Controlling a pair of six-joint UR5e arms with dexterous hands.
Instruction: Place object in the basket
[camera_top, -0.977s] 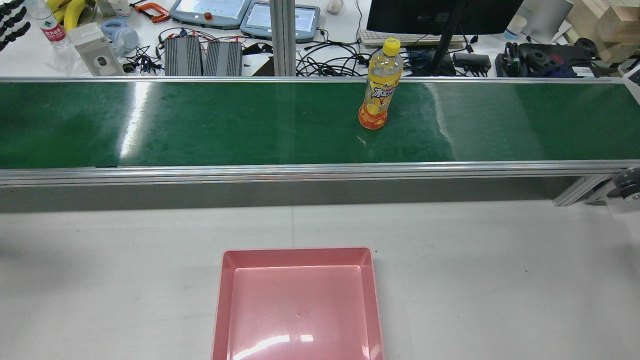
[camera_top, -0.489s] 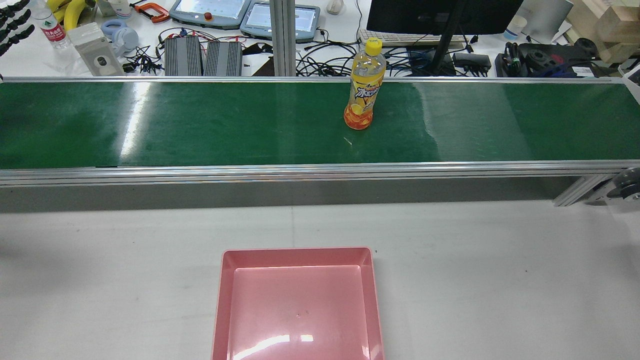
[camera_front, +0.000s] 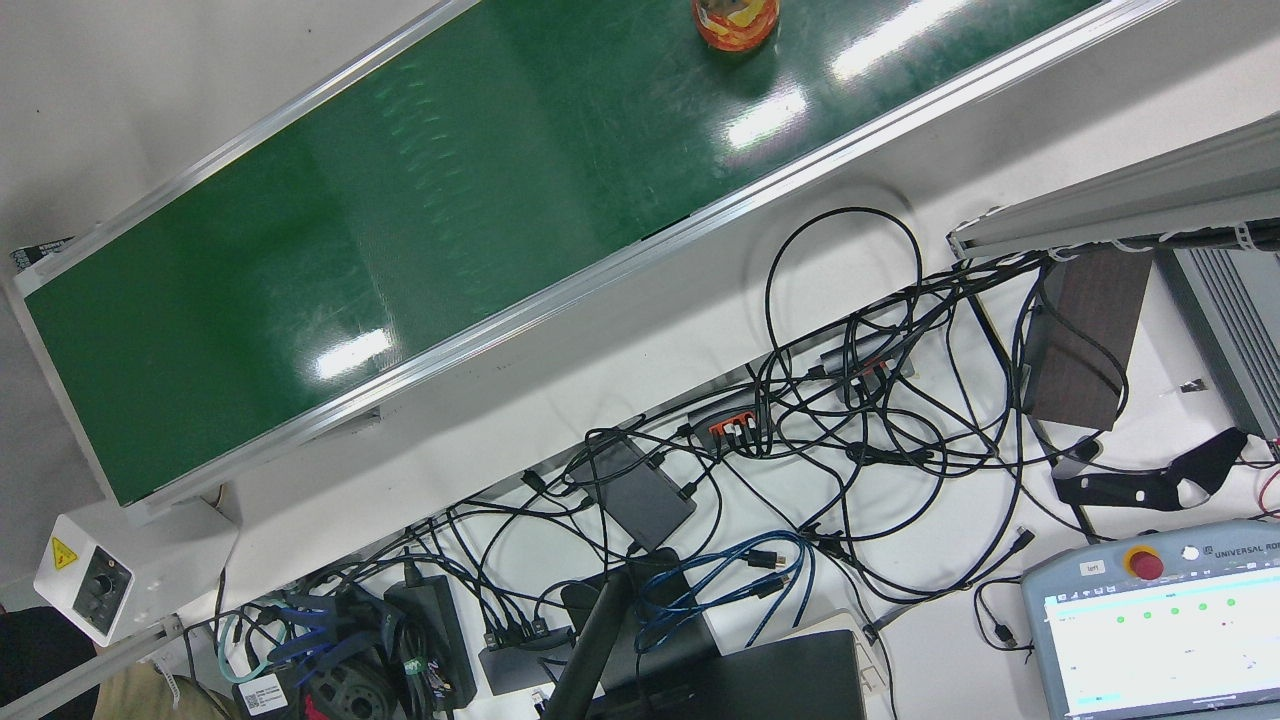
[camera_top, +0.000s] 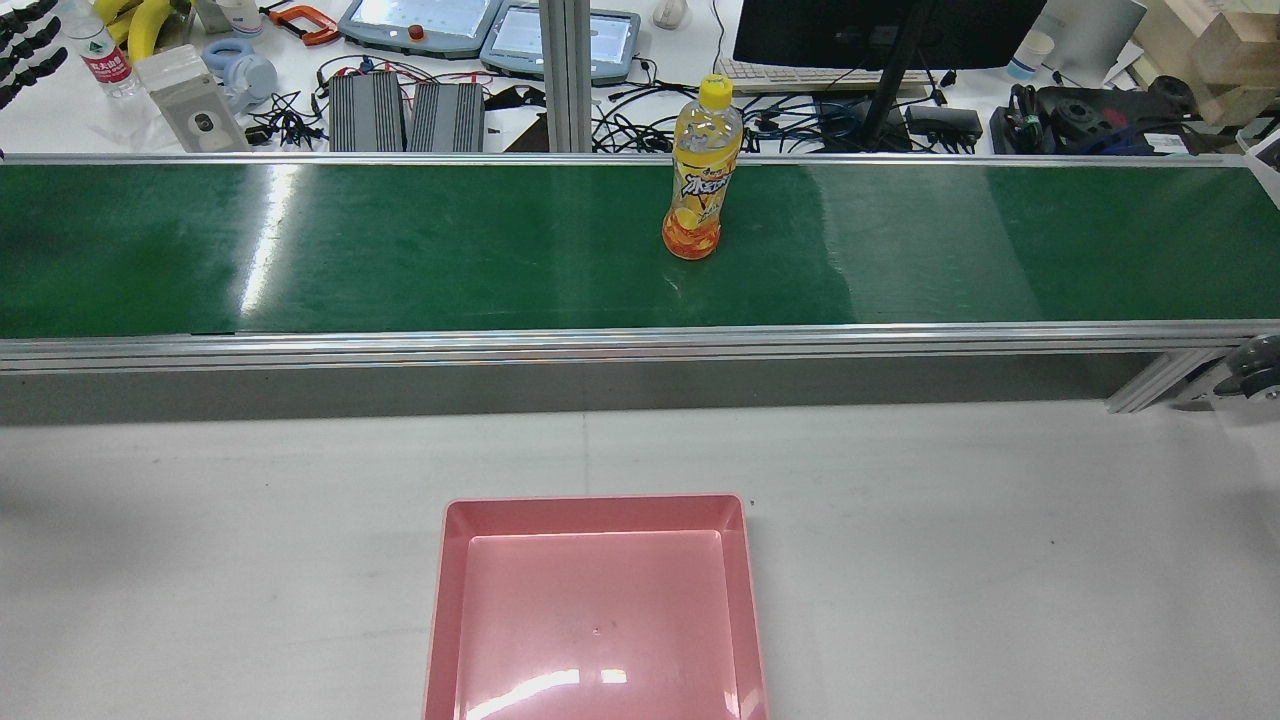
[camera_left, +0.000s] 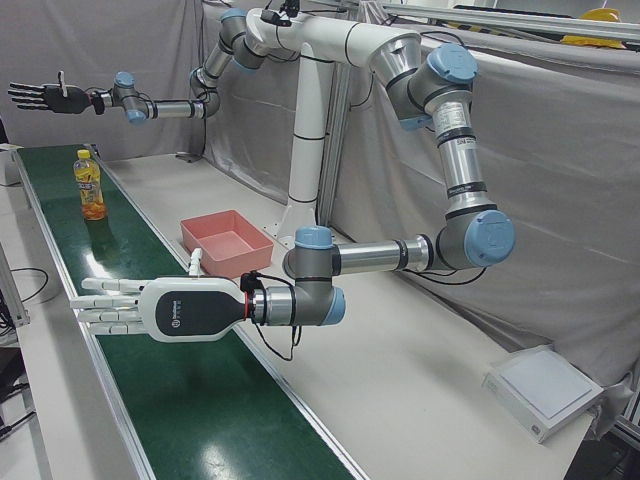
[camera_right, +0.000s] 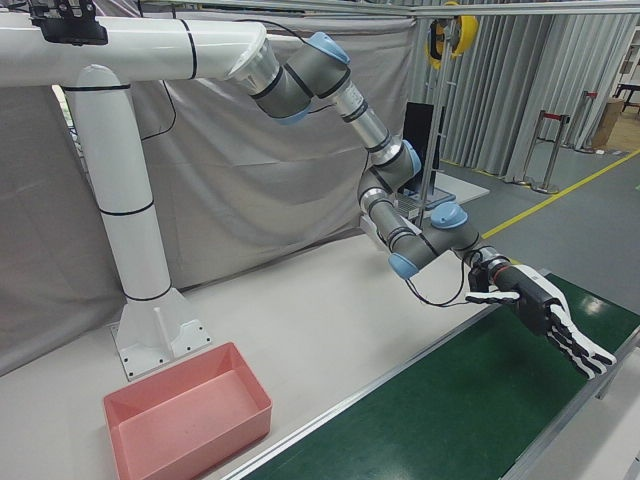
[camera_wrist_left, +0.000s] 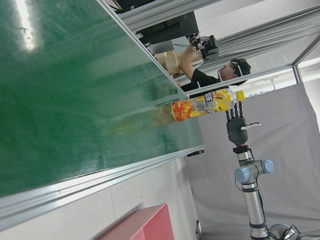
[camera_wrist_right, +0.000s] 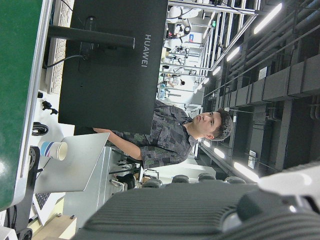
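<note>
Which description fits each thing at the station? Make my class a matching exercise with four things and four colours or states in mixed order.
Things:
1. bottle
2. basket
3. conveyor belt
4. left hand

Descriptions:
a. green, glossy
b. pink, with nothing in it
c. open, holding nothing
d. upright, with a yellow cap

Pairs: 1-d, 2-b, 3-a, 4-c

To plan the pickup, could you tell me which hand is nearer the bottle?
Right, seemingly: the right hand hangs raised by the belt's end; the left hand hovers over it, farther from the bottle.
</note>
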